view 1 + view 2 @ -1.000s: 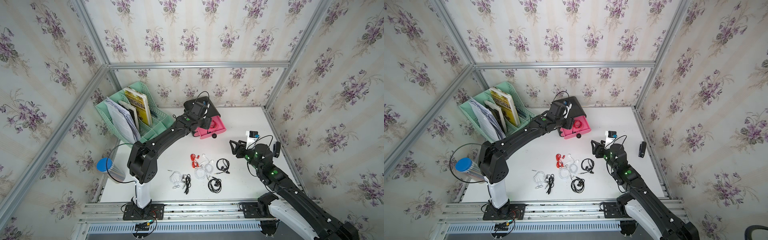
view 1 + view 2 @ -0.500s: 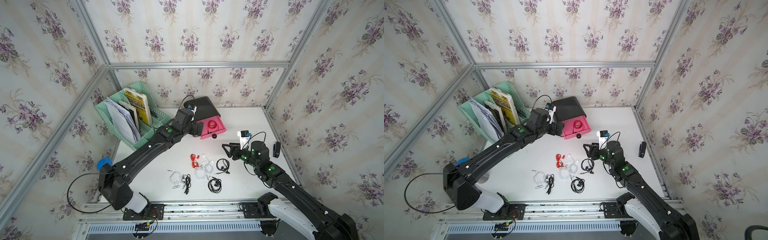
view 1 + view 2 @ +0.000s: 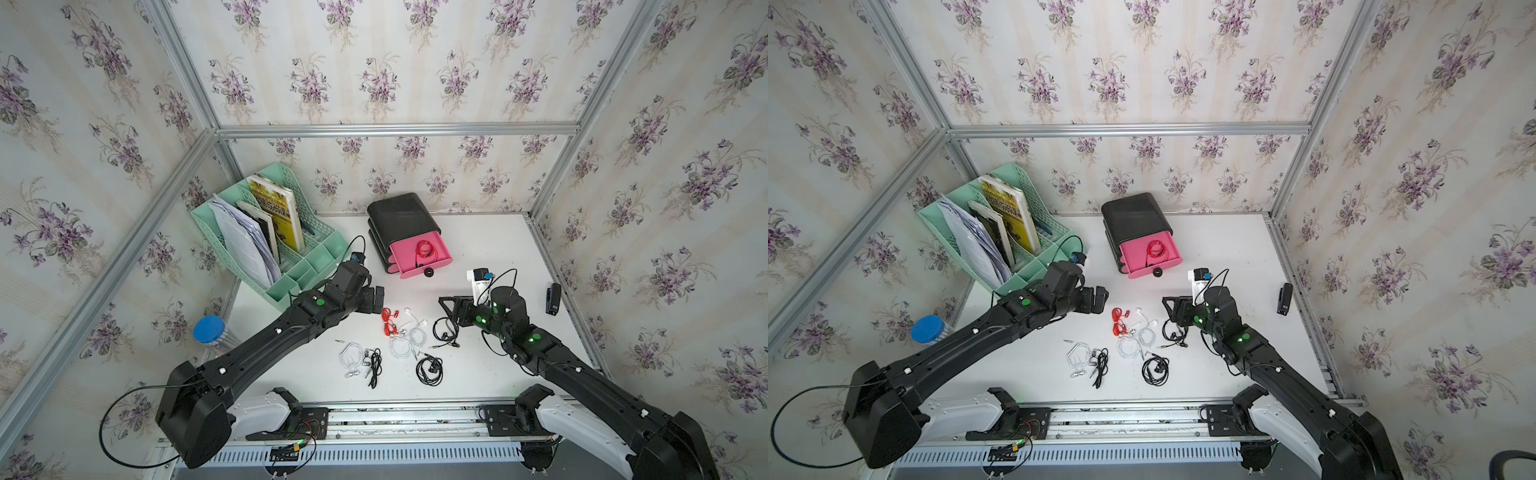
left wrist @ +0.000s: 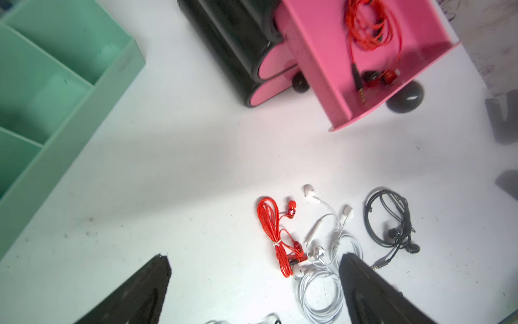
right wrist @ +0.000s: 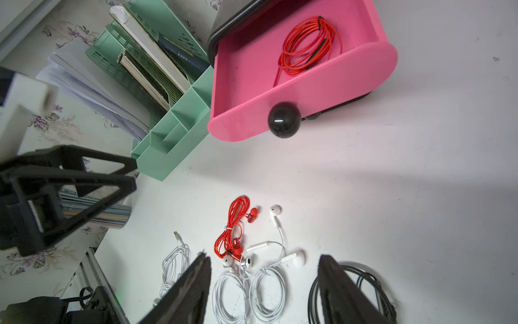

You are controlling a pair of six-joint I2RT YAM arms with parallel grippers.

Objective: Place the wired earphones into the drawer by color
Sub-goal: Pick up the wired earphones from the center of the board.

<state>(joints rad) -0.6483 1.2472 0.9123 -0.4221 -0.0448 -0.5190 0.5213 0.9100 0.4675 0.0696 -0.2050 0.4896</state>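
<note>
Your left gripper point(image 3: 374, 300) and right gripper point(image 5: 263, 256) hang spread, empty.
You have red earphones point(image 3: 388, 322) just past the left tips, white earphones point(image 3: 406, 338) just off the right tips, one red bundle point(image 3: 424, 249) in the pink drawer point(image 3: 428, 266).

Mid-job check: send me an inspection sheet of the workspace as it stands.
Surface: white table, faint scuffs.
Job's things: pink drawer open, one red set inside. On the table: a second red set, three white sets, three black sets.
Clutter: green file rack, blue-lidded tube, small black stapler-like item.
Grippers: left gripper open, empty, near the table's red set; right gripper open, empty, over white and black sets.
Cables: arm cable loops at the left base; none seen on the sets.
Surroundings: floral walls, metal frame.
</note>
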